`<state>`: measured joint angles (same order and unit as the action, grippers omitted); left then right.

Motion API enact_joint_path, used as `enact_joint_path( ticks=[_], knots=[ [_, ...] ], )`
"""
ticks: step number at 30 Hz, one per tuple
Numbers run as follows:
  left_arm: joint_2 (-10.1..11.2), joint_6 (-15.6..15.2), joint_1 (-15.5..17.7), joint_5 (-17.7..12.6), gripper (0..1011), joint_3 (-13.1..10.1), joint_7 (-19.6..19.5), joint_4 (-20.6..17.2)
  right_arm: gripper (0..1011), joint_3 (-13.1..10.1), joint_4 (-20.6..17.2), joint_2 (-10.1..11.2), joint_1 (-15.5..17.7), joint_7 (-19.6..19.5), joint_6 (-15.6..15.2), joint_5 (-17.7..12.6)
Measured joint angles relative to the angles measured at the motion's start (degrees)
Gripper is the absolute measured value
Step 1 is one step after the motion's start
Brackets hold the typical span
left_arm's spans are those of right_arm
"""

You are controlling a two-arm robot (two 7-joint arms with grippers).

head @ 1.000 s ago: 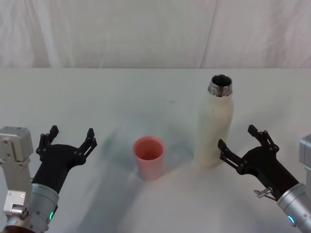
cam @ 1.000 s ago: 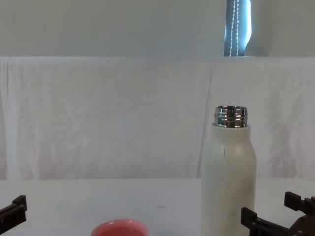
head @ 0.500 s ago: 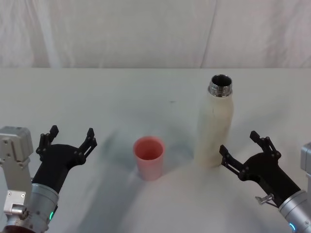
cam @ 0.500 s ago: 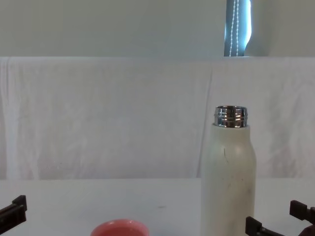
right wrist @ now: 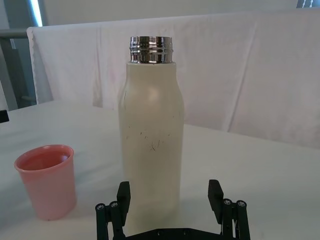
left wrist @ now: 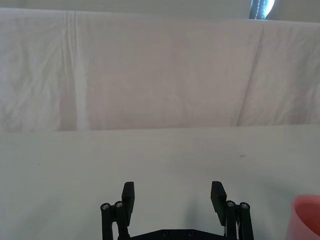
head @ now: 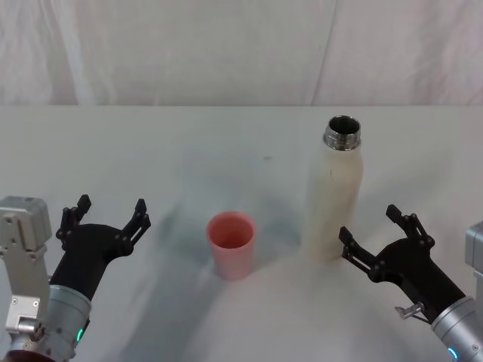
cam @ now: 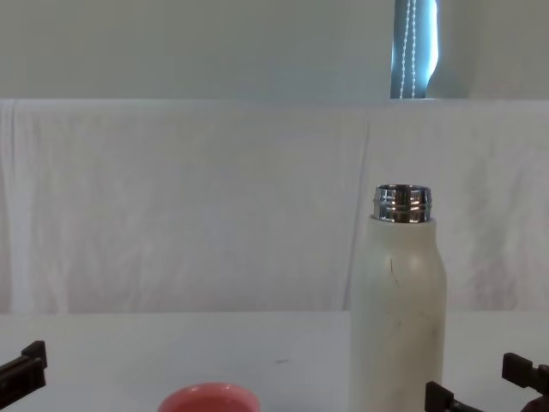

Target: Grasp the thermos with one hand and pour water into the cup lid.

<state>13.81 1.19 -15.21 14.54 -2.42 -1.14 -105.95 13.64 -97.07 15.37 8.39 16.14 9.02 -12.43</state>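
Basically right hand (head: 383, 240) backed off then nudged back, fingers wide, at thermos's (head: 331, 194) 5 o'clock, no grasp yet; cup lid (head: 231, 244) waiting, left hand (head: 106, 219) parked wide.

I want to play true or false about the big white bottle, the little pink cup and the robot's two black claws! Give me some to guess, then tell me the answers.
1. The tall cream-white thermos with the silver neck stands upright with no cap on. True.
2. The small salmon-pink cup lid lies tipped on its side. False: it stands upright, mouth up.
3. The black right gripper is squeezing the thermos. False: it is open, just short of the thermos and not touching it.
4. The black left gripper is open and holds nothing. True.
5. The cup lid stands on the thermos's left. True.
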Motion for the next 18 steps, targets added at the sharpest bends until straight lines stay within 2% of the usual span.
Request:
enact_joint_path(
  ticks=[18],
  knots=[
    [0.0, 0.0, 0.0, 0.0, 1001, 0.0, 0.0, 0.0, 1003, 0.0, 0.1, 0.0, 0.0, 0.0, -0.1, 0.0]
  ],
)
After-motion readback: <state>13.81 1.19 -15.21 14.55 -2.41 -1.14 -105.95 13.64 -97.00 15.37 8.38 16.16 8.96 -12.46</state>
